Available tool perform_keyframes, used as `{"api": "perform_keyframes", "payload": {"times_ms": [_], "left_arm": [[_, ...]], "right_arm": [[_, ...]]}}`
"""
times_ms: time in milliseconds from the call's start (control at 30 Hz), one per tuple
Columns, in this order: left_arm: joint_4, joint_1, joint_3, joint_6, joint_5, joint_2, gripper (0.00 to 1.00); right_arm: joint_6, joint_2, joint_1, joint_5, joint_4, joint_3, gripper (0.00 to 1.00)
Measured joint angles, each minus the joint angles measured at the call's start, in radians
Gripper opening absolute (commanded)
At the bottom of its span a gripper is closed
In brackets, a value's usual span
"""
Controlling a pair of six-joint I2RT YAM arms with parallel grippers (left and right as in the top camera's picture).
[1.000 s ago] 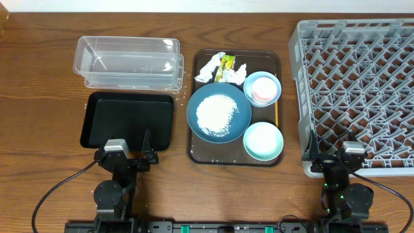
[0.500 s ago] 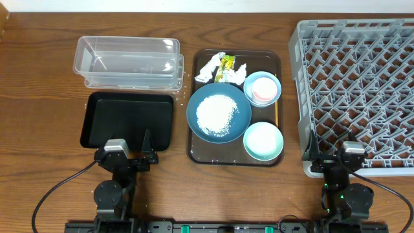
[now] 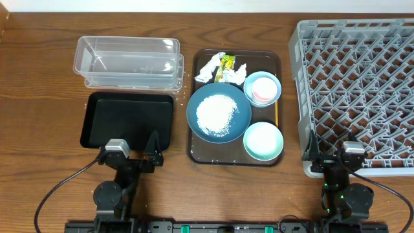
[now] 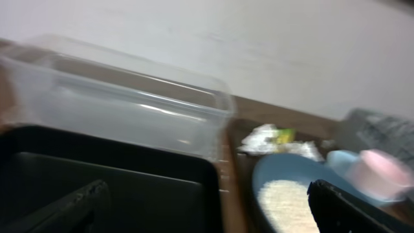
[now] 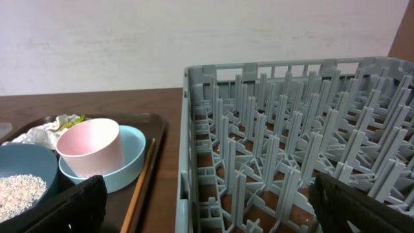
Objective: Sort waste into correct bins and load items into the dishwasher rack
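A dark wooden table point(image 3: 39, 84) fills the overhead view. At its bottom edge the left gripper point(image 4: 208, 189) and right gripper point(image 5: 207, 184) each stand spread wide and empty. Rice point(image 3: 217, 115) is heaped in the dark-blue dish point(image 3: 197, 110) at centre, the clear tub point(image 3: 129, 61) and black tray point(image 3: 126, 120) are to the left, and the rack point(image 3: 356, 71) is at right. A careless tilt of the dish could scatter grains. The pink cup point(image 3: 263, 90), nested in the light-blue bowl point(image 3: 249, 83), might topple if the bowl is lifted first.
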Motion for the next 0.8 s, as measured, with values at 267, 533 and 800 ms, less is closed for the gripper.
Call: {"api": "perform_keyframes", "payload": {"times_ms": [267,533,800], "left_arm": [[0.076,0.000,0.002,-0.182,0.122,0.000,1.00],[-0.200,0.000,0.322,-0.137,0.167,0.232,1.00],[-0.694,0.000,0.945,0.031,0.351,0.840,1.00]], "right_arm": [[0.000,0.000,0.000,0.000,0.000,0.000,0.99],[0.000,0.000,0.000,0.000,0.000,0.000,0.99],[0.000,0.000,0.000,0.000,0.000,0.000,0.99]]}}
